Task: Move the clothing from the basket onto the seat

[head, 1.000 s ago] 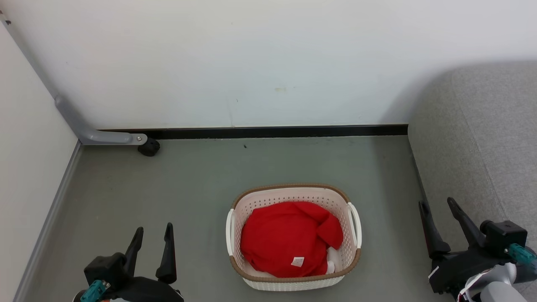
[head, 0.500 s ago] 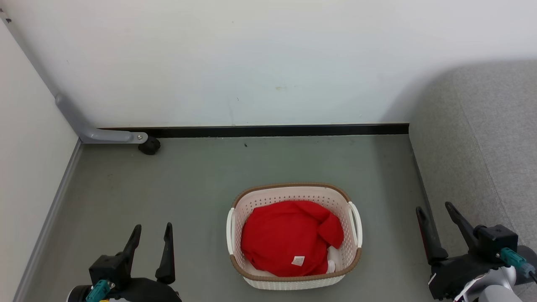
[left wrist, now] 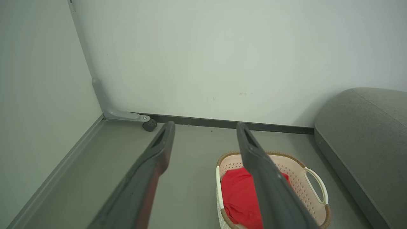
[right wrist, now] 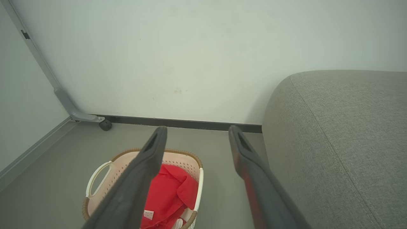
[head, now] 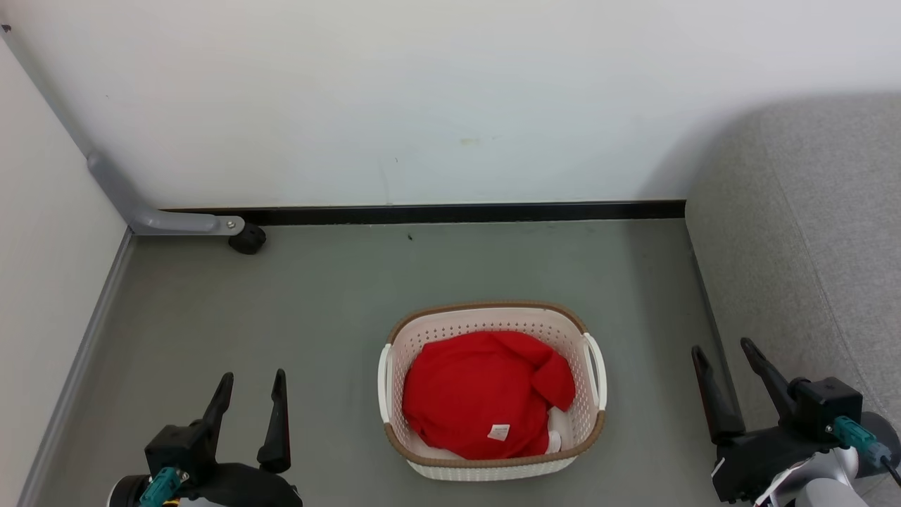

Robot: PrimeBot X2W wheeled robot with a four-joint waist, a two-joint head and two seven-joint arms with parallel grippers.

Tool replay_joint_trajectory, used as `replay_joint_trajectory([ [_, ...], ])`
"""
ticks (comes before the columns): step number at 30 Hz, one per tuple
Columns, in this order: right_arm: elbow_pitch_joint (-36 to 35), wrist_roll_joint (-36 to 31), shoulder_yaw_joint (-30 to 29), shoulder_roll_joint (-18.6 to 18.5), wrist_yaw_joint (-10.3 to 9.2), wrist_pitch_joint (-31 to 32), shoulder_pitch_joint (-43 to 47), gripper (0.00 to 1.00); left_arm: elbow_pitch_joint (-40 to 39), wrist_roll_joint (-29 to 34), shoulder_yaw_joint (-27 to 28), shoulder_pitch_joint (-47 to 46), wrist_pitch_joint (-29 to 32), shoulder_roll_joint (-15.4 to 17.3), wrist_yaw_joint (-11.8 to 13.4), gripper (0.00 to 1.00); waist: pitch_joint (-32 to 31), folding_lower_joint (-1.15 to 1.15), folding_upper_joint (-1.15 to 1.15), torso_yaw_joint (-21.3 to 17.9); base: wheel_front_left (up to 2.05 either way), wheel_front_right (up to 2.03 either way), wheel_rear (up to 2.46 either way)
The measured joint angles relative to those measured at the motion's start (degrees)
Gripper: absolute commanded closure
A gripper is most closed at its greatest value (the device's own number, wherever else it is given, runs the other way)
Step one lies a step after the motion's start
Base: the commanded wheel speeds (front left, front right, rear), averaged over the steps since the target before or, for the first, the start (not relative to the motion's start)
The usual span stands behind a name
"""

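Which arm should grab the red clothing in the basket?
Probably right. The right gripper stands open beside the seat, close to the basket, so it could lift the clothing and swing it over. The left gripper, also open, sits on the basket's far side.

At ten o'clock, a grey metal leg [head: 176,224] with a black caster [head: 248,239] rests on the floor [head: 317,296] beside the black baseboard [head: 493,211].

Home-like room — sofa [head: 809,232], laundry basket [head: 486,325] (bare walls [head: 422,105]).
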Motion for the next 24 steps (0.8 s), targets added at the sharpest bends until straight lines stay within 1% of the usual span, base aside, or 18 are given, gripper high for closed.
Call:
replay_joint_trajectory([
  [4,-0.5,-0.5,0.0,0.5,0.42,0.0,-0.1,0.00,-0.5,0.1,0.3,0.0,0.0,-0.1,-0.4,0.00,0.9,0.00,0.00,-0.2,0.00,0.00,0.00],
  [15,-2.3,-1.7,-0.7,1.2,0.44,0.0,-1.7,0.00,-3.5,0.6,0.0,-2.1,0.0,-1.0,-0.9,0.00,6.0,0.01,0.00,-1.1,0.00,0.00,0.00],
  [24,-3.4,-2.7,-0.7,2.5,0.94,0.0,-5.2,0.00,-4.9,2.0,-2.1,-5.9,0.0,-1.5,-1.4,0.00,11.4,0.01,0.00,-2.0,0.00,0.00,0.00],
])
